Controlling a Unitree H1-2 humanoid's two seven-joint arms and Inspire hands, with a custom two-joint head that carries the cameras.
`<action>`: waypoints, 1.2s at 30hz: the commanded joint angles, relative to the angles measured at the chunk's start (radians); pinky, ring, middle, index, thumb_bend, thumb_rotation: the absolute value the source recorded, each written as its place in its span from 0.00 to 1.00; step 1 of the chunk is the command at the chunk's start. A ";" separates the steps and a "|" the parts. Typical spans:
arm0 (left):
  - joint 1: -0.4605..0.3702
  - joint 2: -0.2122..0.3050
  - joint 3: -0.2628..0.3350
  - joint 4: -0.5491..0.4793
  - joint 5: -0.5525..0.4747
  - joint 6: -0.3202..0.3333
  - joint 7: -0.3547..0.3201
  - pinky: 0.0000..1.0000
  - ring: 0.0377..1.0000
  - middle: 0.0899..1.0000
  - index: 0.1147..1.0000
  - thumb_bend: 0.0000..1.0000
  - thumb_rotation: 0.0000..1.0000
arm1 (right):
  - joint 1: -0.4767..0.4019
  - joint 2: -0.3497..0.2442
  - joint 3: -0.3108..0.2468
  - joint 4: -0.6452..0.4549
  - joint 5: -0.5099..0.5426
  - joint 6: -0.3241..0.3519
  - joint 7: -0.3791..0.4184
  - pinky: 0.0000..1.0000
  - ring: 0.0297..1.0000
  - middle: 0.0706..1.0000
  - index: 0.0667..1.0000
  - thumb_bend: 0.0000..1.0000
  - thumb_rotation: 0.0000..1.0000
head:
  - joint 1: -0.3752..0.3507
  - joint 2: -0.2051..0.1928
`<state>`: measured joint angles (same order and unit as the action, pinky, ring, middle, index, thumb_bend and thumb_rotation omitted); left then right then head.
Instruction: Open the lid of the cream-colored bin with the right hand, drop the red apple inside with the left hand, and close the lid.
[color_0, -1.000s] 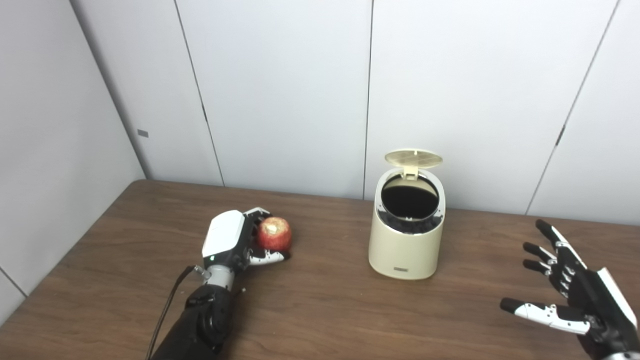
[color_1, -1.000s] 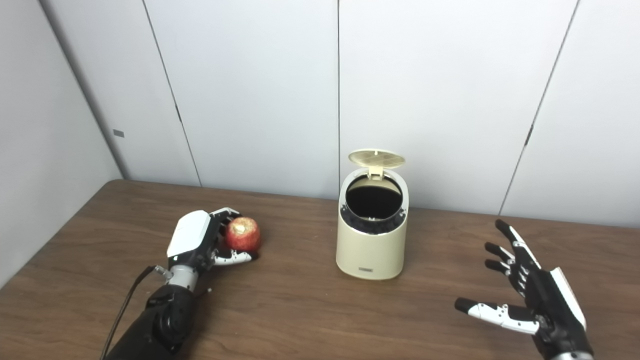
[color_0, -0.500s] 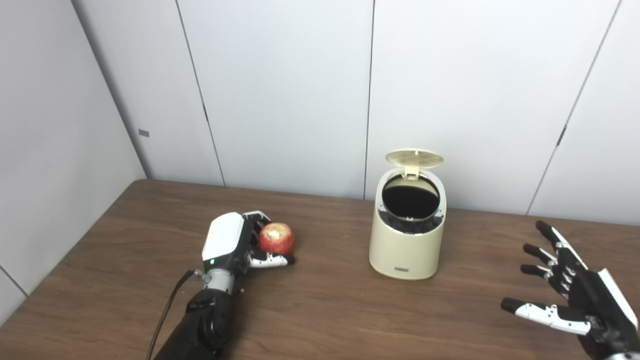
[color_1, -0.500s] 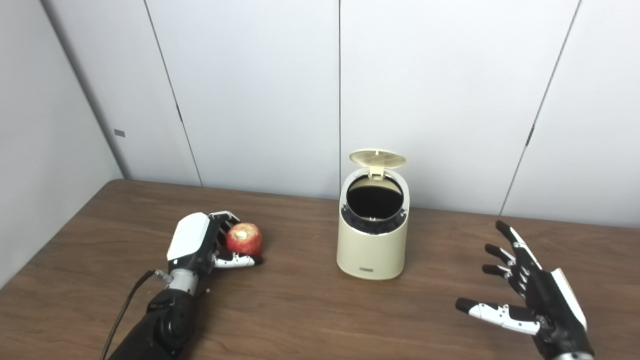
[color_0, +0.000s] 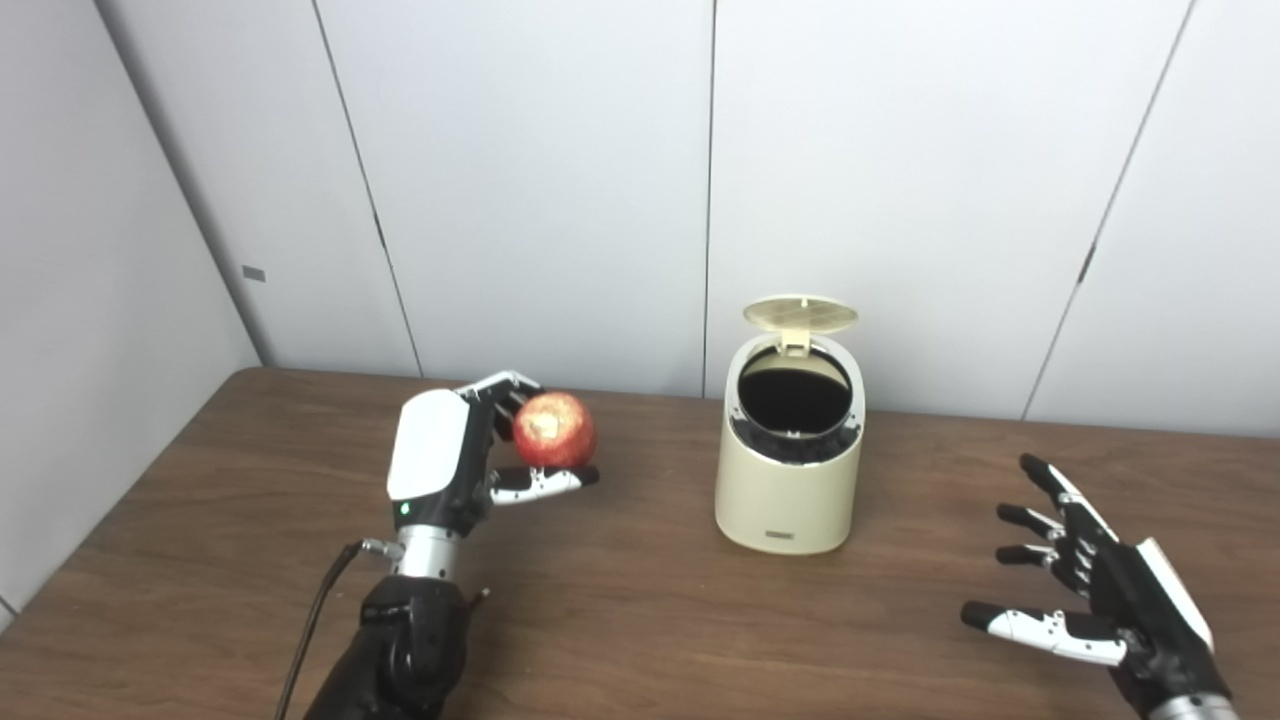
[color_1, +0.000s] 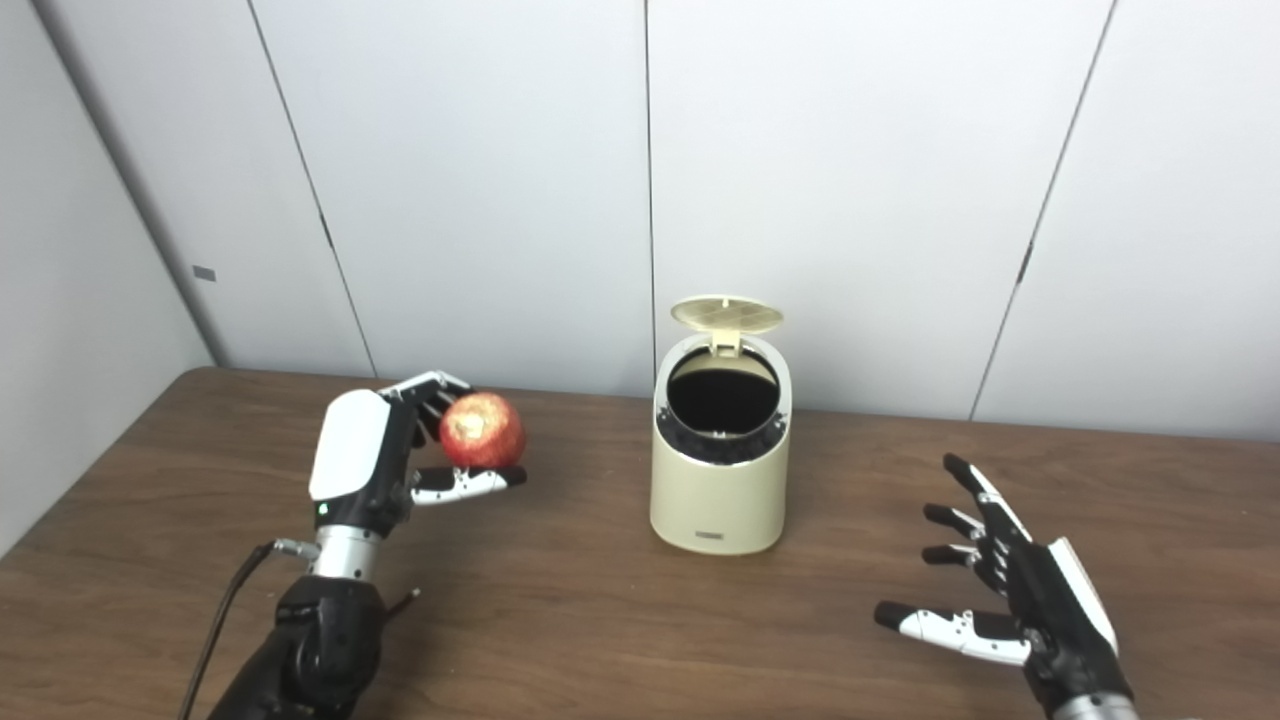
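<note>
The left robot hand, at mid-left, clasps a glossy round red apple; the right robot hand is splayed and empty. The smooth cylindrical cream-colored bin stands upright, its round lid raised.

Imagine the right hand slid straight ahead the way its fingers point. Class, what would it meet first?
Probably nothing nearby: the right hand points up-left over bare table, seemingly passing right of the bin toward the wall. Depth is uncertain.

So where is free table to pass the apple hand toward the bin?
Bare table lies between the left hand, shut on the apple, and the bin; also between bin and open right hand. Behind the bin, near the wall, is tight.
</note>
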<state>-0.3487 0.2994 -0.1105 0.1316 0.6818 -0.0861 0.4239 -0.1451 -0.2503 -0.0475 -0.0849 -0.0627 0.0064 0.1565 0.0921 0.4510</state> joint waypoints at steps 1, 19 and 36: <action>-0.061 0.002 0.005 -0.062 -0.012 -0.042 -0.004 0.32 0.38 0.40 0.44 0.52 0.00 | -0.040 0.005 0.003 0.000 0.001 -0.061 -0.017 0.68 0.84 0.98 0.92 0.72 0.17 | -0.007 -0.002; -0.224 -0.096 -0.024 -0.182 0.012 -0.052 -0.157 0.28 0.36 0.42 0.42 0.53 0.00 | -0.070 0.012 0.016 0.040 -0.055 -0.063 -0.037 0.66 0.84 0.98 0.93 0.74 0.24 | -0.048 -0.014; -0.287 -0.143 -0.057 -0.064 0.022 -0.106 -0.166 0.29 0.37 0.42 0.43 0.53 0.00 | -0.073 0.030 0.028 0.022 -0.079 -0.062 -0.058 0.65 0.82 0.97 0.92 0.73 0.23 | -0.082 -0.008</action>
<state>-0.5767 0.1592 -0.1672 0.0751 0.6988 -0.1716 0.2301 -0.1825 -0.2203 -0.0157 -0.0331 -0.1455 -0.0104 0.1178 0.0092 0.4418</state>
